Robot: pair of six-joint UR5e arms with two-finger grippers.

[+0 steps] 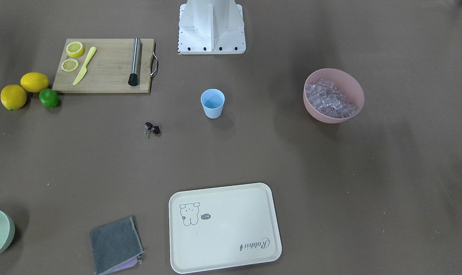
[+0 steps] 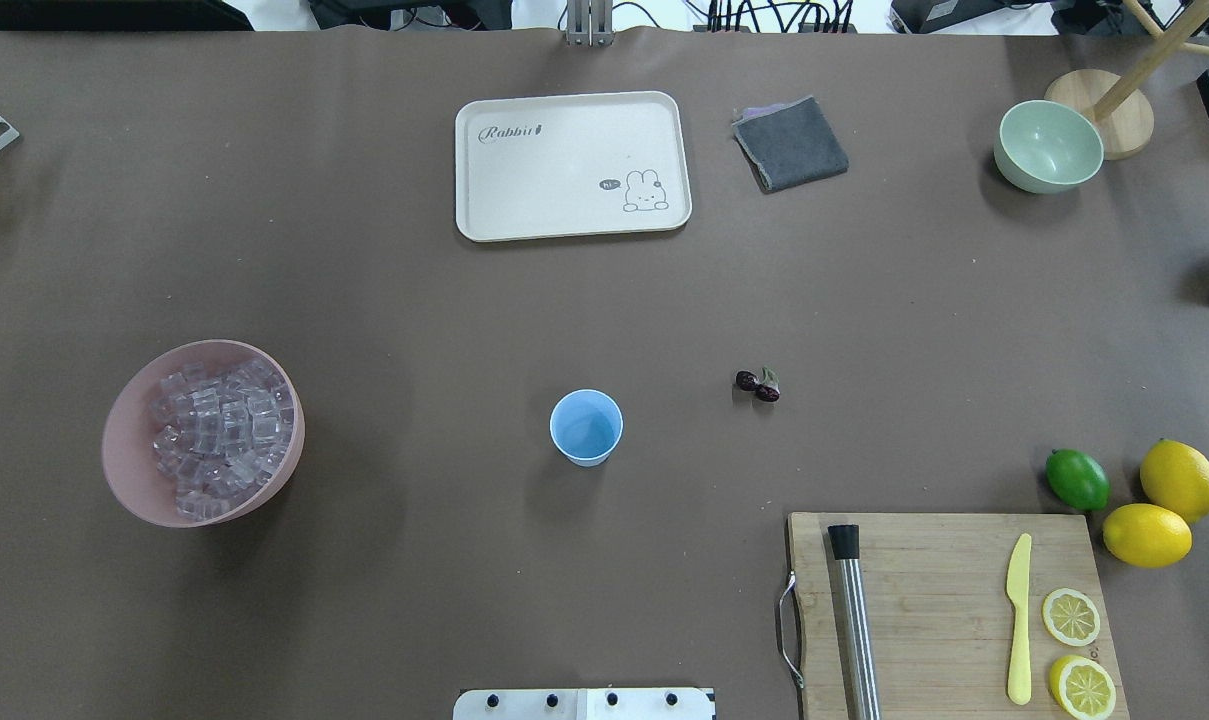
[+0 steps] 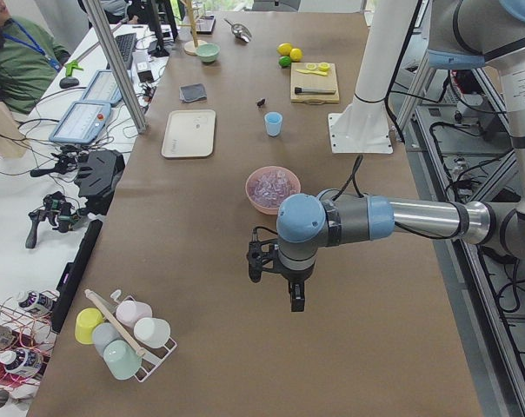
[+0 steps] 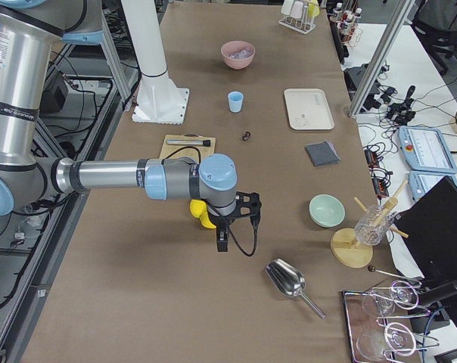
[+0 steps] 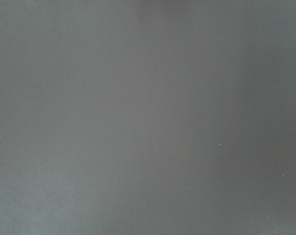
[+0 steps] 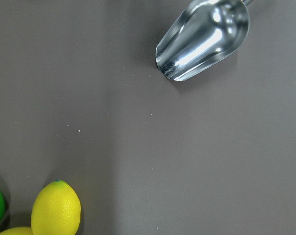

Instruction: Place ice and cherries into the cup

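The cup (image 2: 586,428) is set upright at the worktop's middle. The cherries (image 2: 758,385) are laid near it, toward the right end. The ice (image 2: 219,425) is heaped in a pink bowl (image 2: 129,470) toward the left end. The left claw (image 3: 284,280) is held over the left end and the right claw (image 4: 230,227) over the right; how far either is opened cannot be told.
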